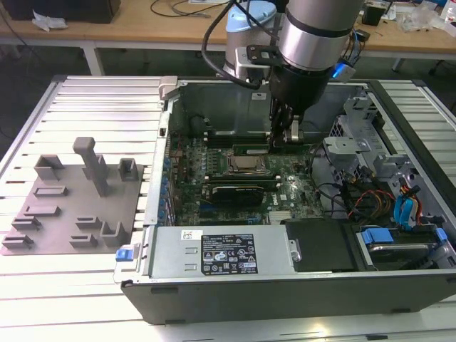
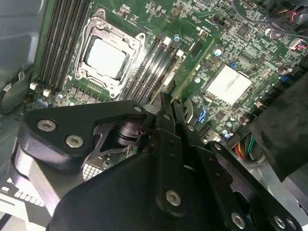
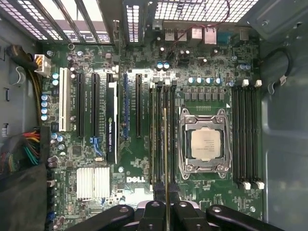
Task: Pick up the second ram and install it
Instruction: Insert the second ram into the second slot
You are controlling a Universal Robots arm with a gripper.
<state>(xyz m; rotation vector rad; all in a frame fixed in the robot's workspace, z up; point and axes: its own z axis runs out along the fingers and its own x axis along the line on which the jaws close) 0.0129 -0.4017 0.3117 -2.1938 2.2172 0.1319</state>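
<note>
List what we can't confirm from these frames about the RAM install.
- Whether the second ram, held in the gripper, is seated in a slot: it appears edge-on in the first wrist view and at a slant in the second, and in the exterior view the arm covers one end.
- The ram's chips: not visible in the first wrist view, edge-on.
- The near part of the motherboard in the second wrist view: hidden behind the gripper body.

Arm vertical, wrist low, gripper [image 1: 283, 135] pointing straight down (fingers [image 3: 153, 211] closed on something thin)
</note>
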